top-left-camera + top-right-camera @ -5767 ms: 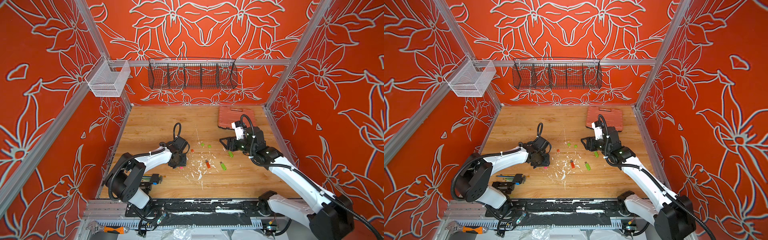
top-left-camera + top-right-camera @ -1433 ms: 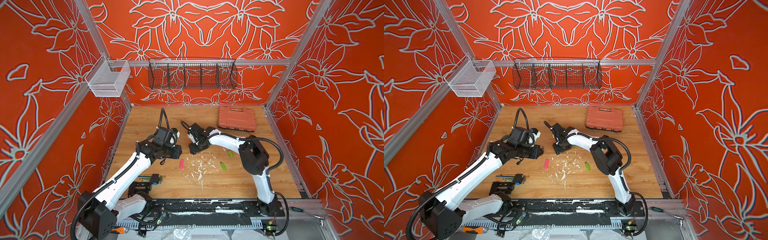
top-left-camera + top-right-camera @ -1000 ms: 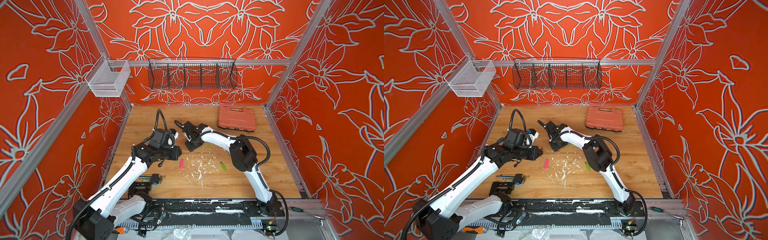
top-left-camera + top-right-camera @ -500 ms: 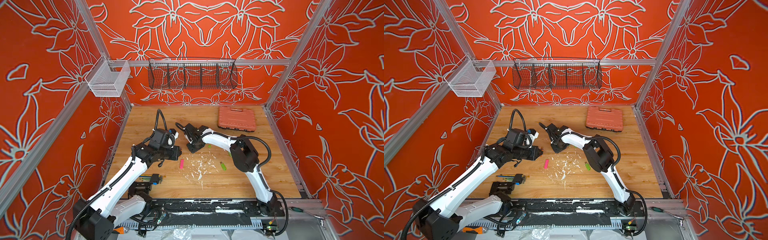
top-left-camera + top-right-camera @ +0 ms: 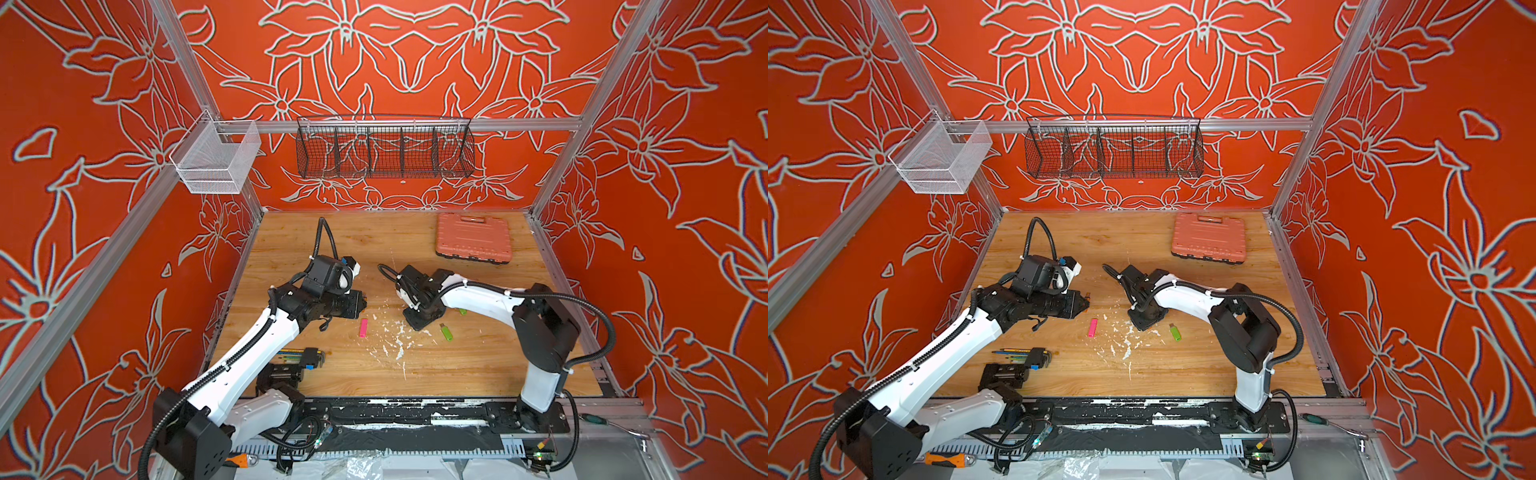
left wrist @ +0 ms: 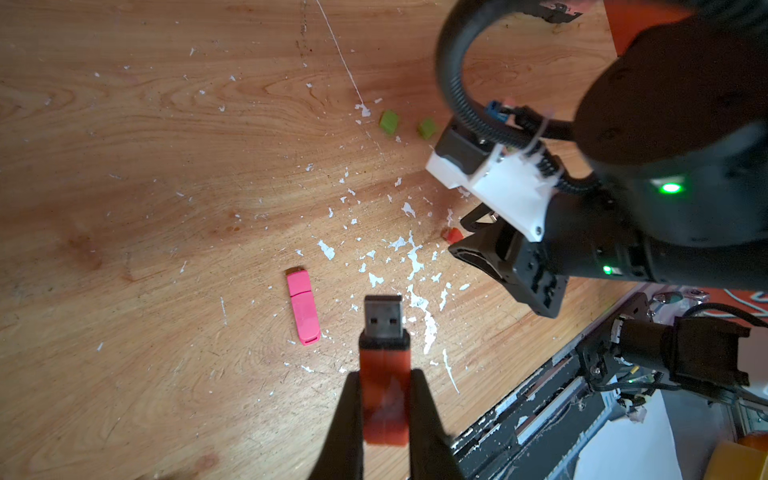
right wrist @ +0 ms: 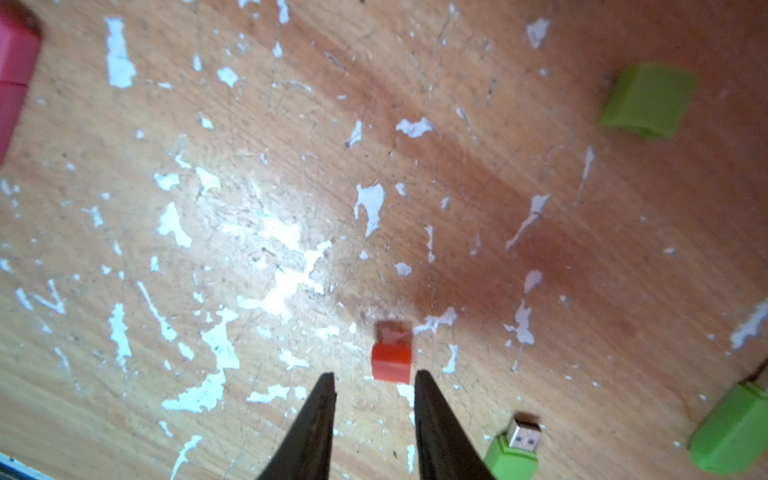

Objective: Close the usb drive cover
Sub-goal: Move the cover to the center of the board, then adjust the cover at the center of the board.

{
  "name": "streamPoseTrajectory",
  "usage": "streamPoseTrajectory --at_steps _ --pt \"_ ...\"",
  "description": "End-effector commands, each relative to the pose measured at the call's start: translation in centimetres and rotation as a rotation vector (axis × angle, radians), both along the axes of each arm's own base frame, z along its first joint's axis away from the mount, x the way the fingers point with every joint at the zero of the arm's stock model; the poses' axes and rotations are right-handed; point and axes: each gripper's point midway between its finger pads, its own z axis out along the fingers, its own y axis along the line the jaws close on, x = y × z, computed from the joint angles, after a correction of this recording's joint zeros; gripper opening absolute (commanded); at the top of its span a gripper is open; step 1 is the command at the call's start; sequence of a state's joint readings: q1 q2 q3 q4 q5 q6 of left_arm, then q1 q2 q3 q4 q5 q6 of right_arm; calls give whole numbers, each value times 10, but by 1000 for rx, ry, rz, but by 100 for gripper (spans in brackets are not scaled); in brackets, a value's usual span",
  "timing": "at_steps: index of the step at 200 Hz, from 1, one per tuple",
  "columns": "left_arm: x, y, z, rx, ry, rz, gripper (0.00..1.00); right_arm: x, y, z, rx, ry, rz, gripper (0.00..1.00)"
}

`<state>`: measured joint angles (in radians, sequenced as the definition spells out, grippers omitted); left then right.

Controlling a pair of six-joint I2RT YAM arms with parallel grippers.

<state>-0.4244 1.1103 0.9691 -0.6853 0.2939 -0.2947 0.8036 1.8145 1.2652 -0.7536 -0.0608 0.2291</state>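
- We are stretching our left arm forward, its gripper [image 6: 385,374] clamping the drive [image 6: 384,353].
- We are pointing our right gripper [image 7: 374,376] downward, jaws slightly parted, elbow bent.

**A:** We're taking the capped usb drive [image 5: 363,327] as our marker, flat on the table [image 5: 415,374]. What's around it?

**B:** Just behind it and slightly left, we've got the left gripper [image 5: 362,302] above the wood, with the held usb drive [image 6: 384,361] between its fingers.

**A:** And to its right?

**B:** The right gripper [image 7: 374,373], low over the table, with the loose cap [image 7: 390,357] on the wood just past its tips. Further right again lies the uncapped usb drive [image 5: 445,331].

**A:** Further out?

**B:** The tool case [image 5: 473,235] is well behind and to the right, near the back wall. Left of our marker, nearer the arm bases, we see the hex key set [image 5: 309,356].
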Motion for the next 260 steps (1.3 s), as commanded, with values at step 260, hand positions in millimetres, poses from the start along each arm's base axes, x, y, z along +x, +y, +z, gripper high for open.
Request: streamPoseTrajectory --at_steps 260 --pt "6 -4 3 -8 -12 -24 4 -22 -1 -27 139 191 -277 48"
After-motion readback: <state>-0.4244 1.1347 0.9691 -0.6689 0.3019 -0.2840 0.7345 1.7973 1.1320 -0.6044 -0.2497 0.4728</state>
